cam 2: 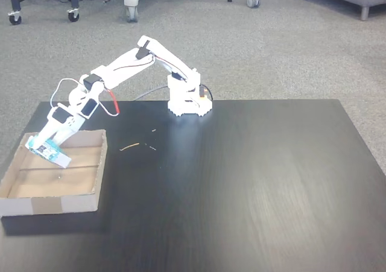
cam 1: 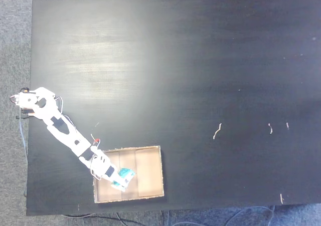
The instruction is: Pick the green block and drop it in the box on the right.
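Teal-green block [cam 2: 49,153] tilted in tool [cam 2: 45,149], above cardboard box [cam 2: 96,163].

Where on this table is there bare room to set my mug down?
The table is bare above and right of the box, up to a few scraps. The gripper with the green block crowds the box.

White arm [cam 2: 129,58] stretched far out from base [cam 2: 189,100], elbow raised, wrist pitched down; gripper [cam 1: 122,180] low, fingers opening, something teal-green between.
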